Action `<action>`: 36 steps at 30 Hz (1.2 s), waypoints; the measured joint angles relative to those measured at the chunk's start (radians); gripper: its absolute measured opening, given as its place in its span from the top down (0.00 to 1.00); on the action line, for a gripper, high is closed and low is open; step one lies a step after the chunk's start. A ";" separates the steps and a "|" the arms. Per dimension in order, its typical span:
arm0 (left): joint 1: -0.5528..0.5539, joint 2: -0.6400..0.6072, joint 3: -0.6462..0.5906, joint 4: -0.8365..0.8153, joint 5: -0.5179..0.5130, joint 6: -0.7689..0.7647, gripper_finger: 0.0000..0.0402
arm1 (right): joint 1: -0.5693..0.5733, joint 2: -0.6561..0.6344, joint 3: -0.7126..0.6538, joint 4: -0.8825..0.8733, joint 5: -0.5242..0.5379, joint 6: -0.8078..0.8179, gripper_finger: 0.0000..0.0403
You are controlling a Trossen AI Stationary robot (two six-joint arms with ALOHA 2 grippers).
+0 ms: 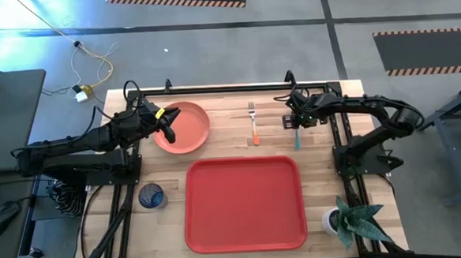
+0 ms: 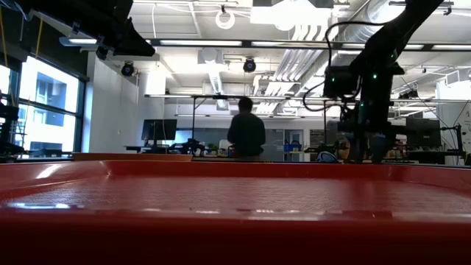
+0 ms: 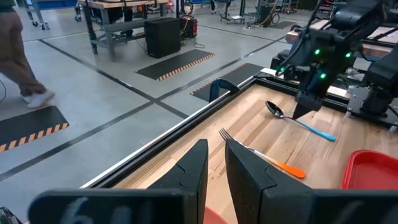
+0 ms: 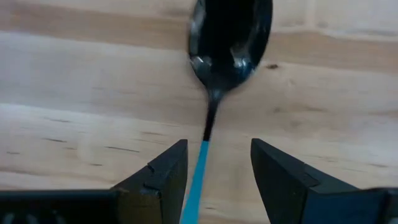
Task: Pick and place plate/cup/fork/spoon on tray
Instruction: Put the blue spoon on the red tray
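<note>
The right gripper (image 4: pixel 214 171) hangs low over the spoon (image 1: pixel 296 133) at the far right of the table (image 1: pixel 239 144). Its two fingers stand apart, one on either side of the light blue handle just below the dark bowl, and they have not closed on it. From the left wrist camera the spoon (image 3: pixel 298 119) lies flat on the wood with that gripper directly above it.

The left gripper (image 1: pixel 168 126) is over the left part of the salmon-orange plate (image 1: pixel 189 128), which sits at the far left of the table. Its fingers (image 3: pixel 194 168) are close together with only a narrow gap between them — they do not pinch the plate's rim, since they are well above it.

The fork (image 1: pixel 254 121) lies between plate and spoon, tines pointing far and orange handle pointing near, touching neither. The red tray (image 1: pixel 245 203) fills the near middle of the table with nothing on it. The blue cup (image 1: pixel 151 197) stands just left of the tray, near the table's left edge — apart from it.

A potted plant (image 1: pixel 354 217) sits at the near right corner. Beyond the table, a person (image 2: pixel 246 132) stands in the room.
</note>
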 joint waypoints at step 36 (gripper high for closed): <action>0.000 0.000 0.000 -0.001 0.000 0.000 0.88 | 0.061 0.054 0.047 -0.022 -0.029 0.167 0.99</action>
